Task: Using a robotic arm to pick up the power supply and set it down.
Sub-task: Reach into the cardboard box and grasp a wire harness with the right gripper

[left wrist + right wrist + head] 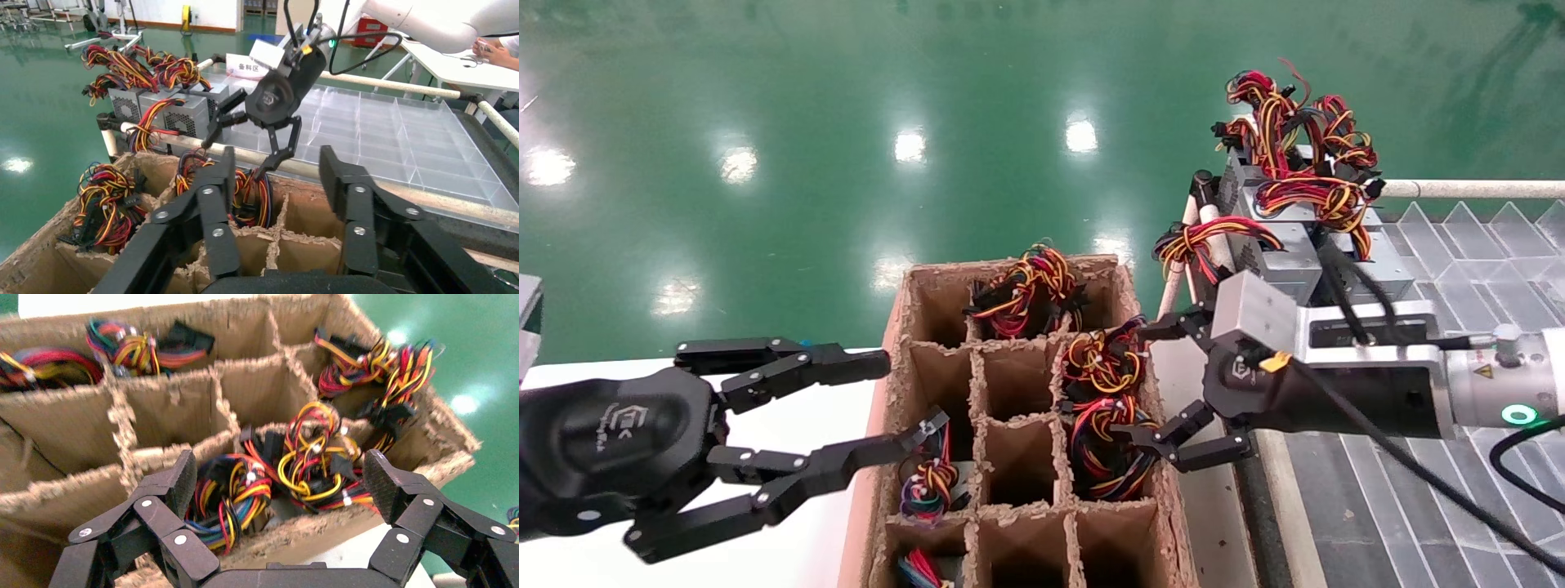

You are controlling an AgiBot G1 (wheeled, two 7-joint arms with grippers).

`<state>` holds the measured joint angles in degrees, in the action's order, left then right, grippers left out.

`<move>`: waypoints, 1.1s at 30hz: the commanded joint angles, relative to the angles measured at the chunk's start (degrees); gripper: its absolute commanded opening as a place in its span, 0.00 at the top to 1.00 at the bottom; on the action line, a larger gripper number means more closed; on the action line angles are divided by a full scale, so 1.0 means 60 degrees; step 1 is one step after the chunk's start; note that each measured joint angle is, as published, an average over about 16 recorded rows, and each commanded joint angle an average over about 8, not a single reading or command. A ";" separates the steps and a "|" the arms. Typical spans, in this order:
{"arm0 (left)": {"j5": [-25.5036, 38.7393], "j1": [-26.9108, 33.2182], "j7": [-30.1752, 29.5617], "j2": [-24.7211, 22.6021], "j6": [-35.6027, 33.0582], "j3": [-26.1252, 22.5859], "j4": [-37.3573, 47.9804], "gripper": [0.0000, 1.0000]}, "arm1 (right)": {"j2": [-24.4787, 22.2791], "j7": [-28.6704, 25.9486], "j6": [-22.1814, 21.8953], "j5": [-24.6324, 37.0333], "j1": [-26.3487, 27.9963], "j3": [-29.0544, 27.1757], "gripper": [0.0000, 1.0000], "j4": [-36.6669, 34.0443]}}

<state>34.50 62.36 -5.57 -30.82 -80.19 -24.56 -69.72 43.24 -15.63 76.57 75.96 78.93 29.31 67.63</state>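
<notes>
Fingers spread wide, the black right gripper hovers over the multicoloured wire bundle of a power supply seated in a brown cardboard divider box; the left gripper is partly open and closing alongside.

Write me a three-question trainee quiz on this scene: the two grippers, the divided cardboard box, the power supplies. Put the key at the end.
1. True or false: the right gripper is clamped on a power supply.
2. Which gripper hangs over the wire bundle in the cardboard box, along the box's right-hand column? A left, B right.
3. Where do the grey power supplies outside the box stand?

Key
1. False: its jaws are open and hold nothing.
2. B. The left gripper is partly open and closing at the box's left edge.
3. In a row on the rack with clear dividers, to the right of the box, with the wire bundles on top.
</notes>
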 commanded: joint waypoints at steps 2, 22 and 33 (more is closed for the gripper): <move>0.0000 0.0000 0.0000 0.0000 0.0000 0.0000 0.0000 1.00 | 0.0108 -0.0086 -0.0039 0.0297 0.0074 0.0153 1.00 0.0047; 0.0000 0.0000 0.0000 0.0000 0.0000 0.0000 0.0000 1.00 | -0.0019 -0.0547 0.0283 0.1136 0.0255 0.0608 1.00 0.0723; 0.0000 0.0000 0.0000 0.0000 0.0000 0.0000 0.0000 1.00 | -0.0062 -0.0724 0.0332 0.1075 0.0254 0.0599 1.00 0.0993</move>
<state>34.50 62.36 -5.57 -30.82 -80.19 -24.56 -69.72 42.88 -19.98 78.62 82.44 80.45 32.95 73.57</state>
